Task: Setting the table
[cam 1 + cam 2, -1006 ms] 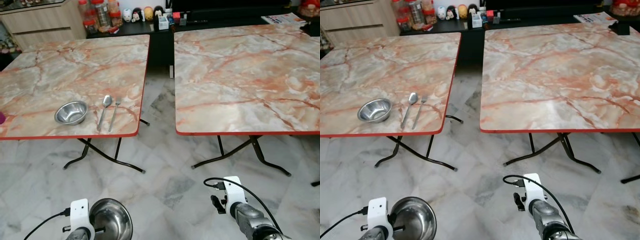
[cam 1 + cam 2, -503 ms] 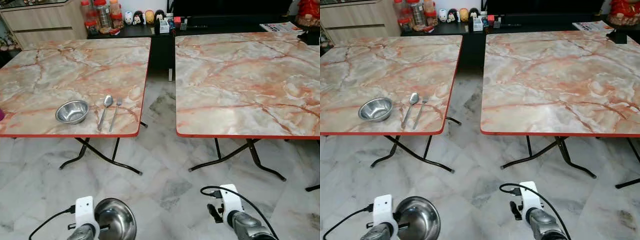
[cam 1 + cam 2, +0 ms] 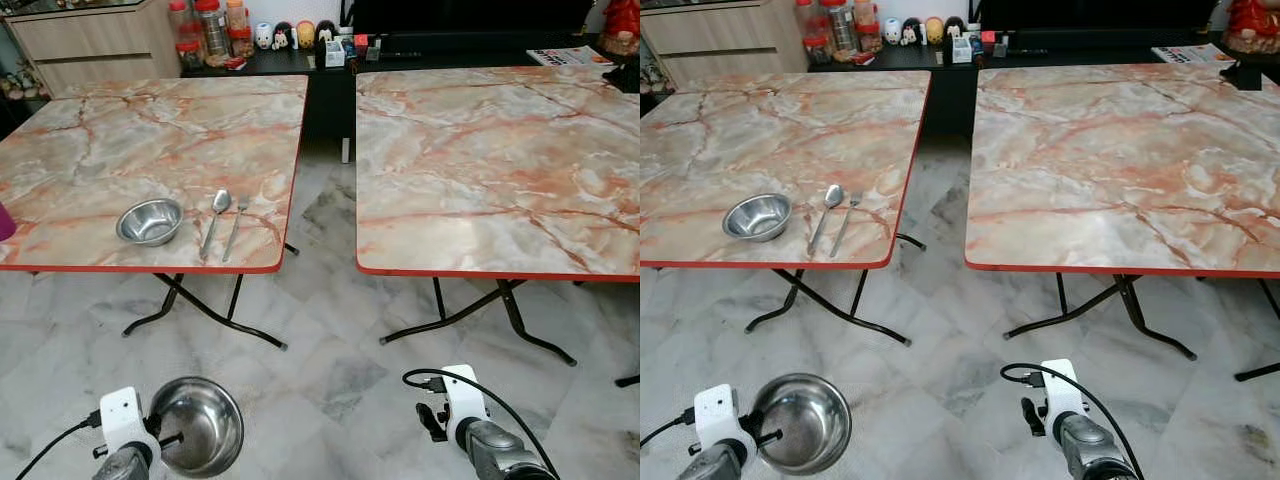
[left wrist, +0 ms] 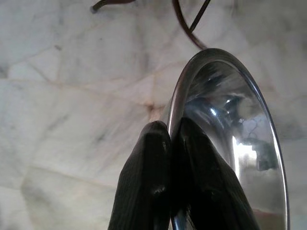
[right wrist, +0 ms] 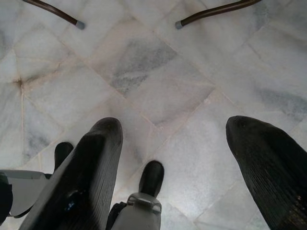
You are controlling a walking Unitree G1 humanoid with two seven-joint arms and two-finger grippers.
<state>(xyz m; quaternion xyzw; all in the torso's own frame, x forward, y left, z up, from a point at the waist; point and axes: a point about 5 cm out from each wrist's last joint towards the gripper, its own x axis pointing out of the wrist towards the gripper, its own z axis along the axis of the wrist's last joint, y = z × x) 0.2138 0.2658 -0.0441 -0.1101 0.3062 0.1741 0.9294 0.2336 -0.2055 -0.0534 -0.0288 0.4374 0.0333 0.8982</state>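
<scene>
Down at the near left, the left tool (image 4: 168, 158) is pinched tight on the rim of a steel bowl (image 3: 195, 425), one finger (image 4: 144, 182) outside the wall and the other inside; the bowl hangs low over the marble floor (image 3: 330, 350), tipped so its shiny, empty hollow faces up and toward the room. It is plain, round and mirror-bright, with a thin rolled rim. Ahead and slightly to the left stands the left table (image 3: 100, 130), where one place is already laid near the front edge: a second bowl (image 3: 150, 221), then a spoon (image 3: 214, 218) and a fork (image 3: 233, 224) just to its right, their long axes running near to far. Across a gap of floor, the right table (image 3: 500, 150) lies ahead and well to the right of the carried bowl, and looks to me the likely spot for the next setting. That makes the left arm the one that counts, and the bowl must travel up, forward and rightward to reach that top. At the near right, the right tool (image 5: 175, 158) hangs over the floor with its fingers spread wide apart, holding nothing.
</scene>
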